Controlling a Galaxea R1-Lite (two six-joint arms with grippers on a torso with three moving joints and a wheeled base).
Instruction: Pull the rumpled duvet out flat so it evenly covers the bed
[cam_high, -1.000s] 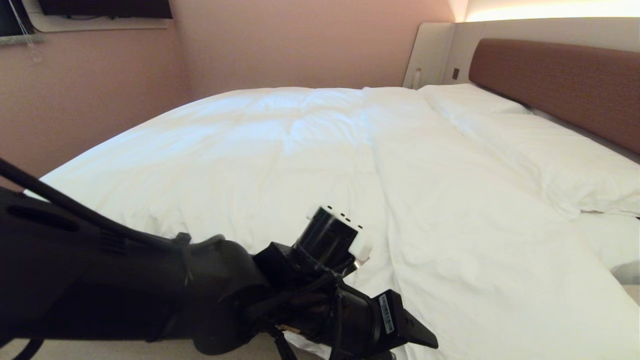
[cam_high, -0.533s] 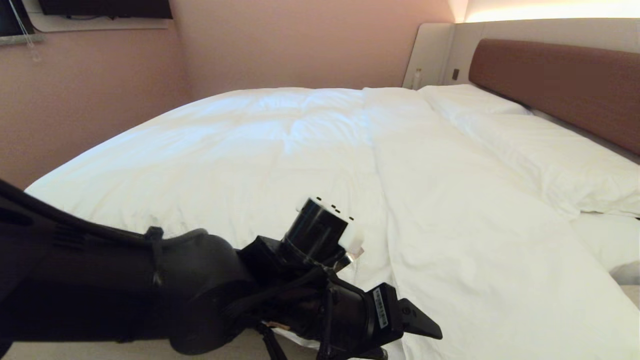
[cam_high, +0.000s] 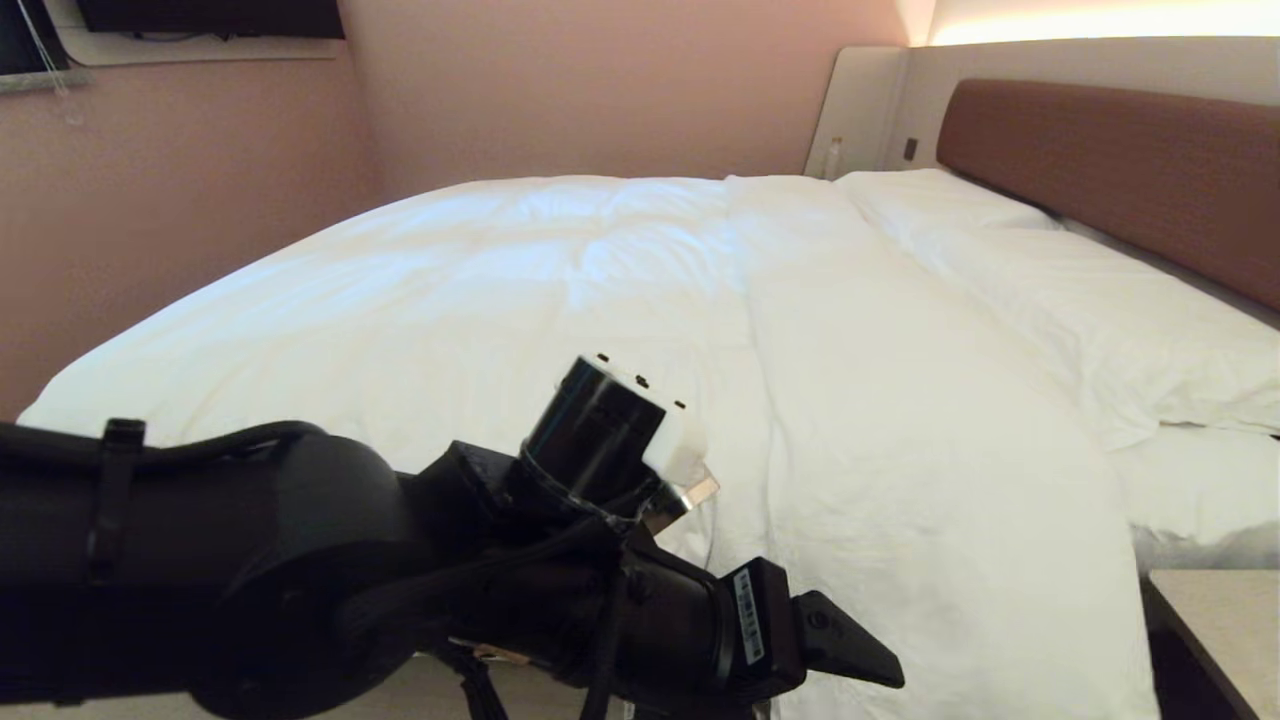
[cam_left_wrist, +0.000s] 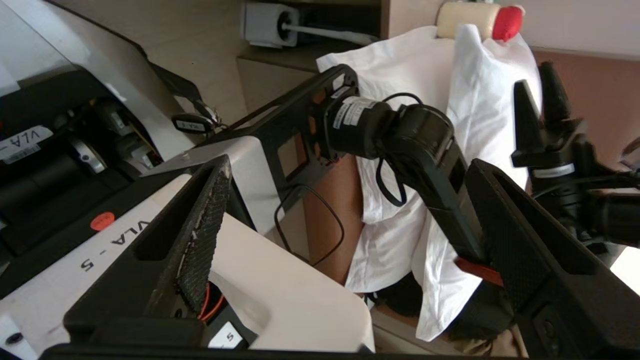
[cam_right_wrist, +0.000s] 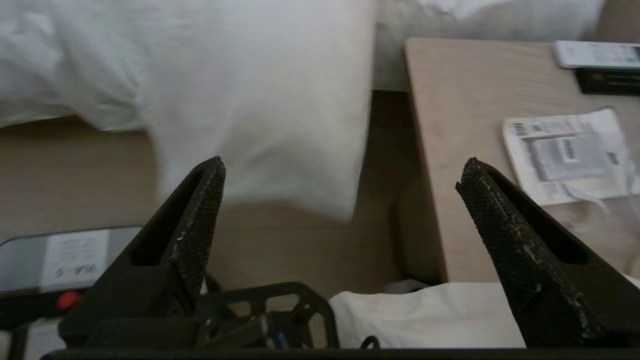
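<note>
The white duvet (cam_high: 620, 300) lies spread over the bed (cam_high: 1120, 160), lightly wrinkled, and its near edge hangs over the bedside (cam_right_wrist: 260, 100). My left arm (cam_high: 300, 560) reaches in low at the near left. In the left wrist view the left gripper (cam_left_wrist: 348, 165) is open, nothing between its fingers, and it faces back at my own base and a white cloth (cam_left_wrist: 480, 115). The right gripper (cam_right_wrist: 342, 166) is out of the head view. It is open and empty, a little back from the hanging duvet edge.
Two white pillows (cam_high: 1100, 310) lie along the brown headboard. A light wooden nightstand (cam_right_wrist: 460, 125) stands beside the bed at the near right (cam_high: 1220, 620), with a paper packet (cam_right_wrist: 565, 155) and a remote (cam_right_wrist: 595, 52) on it. A pink wall runs behind the bed.
Both grippers have opened. The duvet's near right corner has dropped down the bedside, uncovering the nightstand corner. My left arm has shifted up a little.
</note>
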